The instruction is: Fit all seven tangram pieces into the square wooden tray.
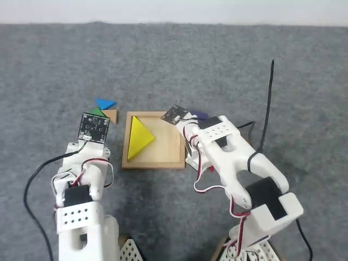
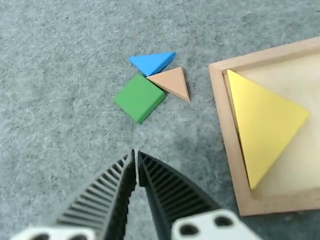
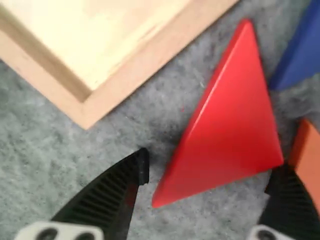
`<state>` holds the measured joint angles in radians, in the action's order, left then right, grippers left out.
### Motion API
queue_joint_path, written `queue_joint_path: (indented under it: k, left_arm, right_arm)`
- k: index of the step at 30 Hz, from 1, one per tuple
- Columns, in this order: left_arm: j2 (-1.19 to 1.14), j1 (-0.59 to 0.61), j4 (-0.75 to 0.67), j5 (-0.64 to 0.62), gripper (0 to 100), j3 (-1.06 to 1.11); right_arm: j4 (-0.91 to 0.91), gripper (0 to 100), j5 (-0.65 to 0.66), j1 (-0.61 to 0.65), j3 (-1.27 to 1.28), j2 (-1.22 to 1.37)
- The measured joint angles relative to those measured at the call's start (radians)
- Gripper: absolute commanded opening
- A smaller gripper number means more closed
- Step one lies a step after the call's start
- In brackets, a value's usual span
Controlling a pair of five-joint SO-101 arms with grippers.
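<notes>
The square wooden tray [image 1: 155,162] lies mid-table with a large yellow triangle [image 1: 138,137] inside, against its left wall. My left gripper [image 2: 136,160] is shut and empty, hovering over the carpet just short of a green square [image 2: 140,97], a blue triangle [image 2: 152,62] and a tan triangle [image 2: 172,82]; the tray rim [image 2: 225,115] is beside it. My right gripper [image 3: 210,170] is open, its fingers on either side of a red triangle [image 3: 225,130] lying flat just outside the tray corner [image 3: 95,107]. A blue piece [image 3: 300,50] and an orange piece [image 3: 306,150] touch the red one.
Grey carpet covers the table. The right arm [image 1: 223,144] hangs over the tray's right edge and hides the pieces there, apart from a dark blue one [image 1: 199,115] and a bit of the red one. A black cable [image 1: 267,103] runs behind it.
</notes>
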<state>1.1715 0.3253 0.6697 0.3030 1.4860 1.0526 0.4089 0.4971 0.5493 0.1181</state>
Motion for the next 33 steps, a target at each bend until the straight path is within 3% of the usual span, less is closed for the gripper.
queue_joint_path:
  k: [3, 13, 24, 33]
  left_arm:
    - [0.000, 0.000, 0.000, 0.000, 1, 0.000]
    - [0.000, 0.000, 0.000, 0.000, 1, 0.000]
    - [0.000, 0.000, 0.000, 0.000, 1, 0.000]
    - [0.000, 0.000, 0.000, 0.000, 1, 0.000]
  right_arm:
    - [0.000, 25.8, 0.051, -0.005, 0.000, 0.000]
    - [-0.003, 39.6, 0.072, -0.011, -0.069, 0.072]
    - [-0.003, 39.7, 0.078, -0.011, -0.120, 0.098]
    - [-0.002, 24.0, 0.078, -0.011, -0.143, 0.118]
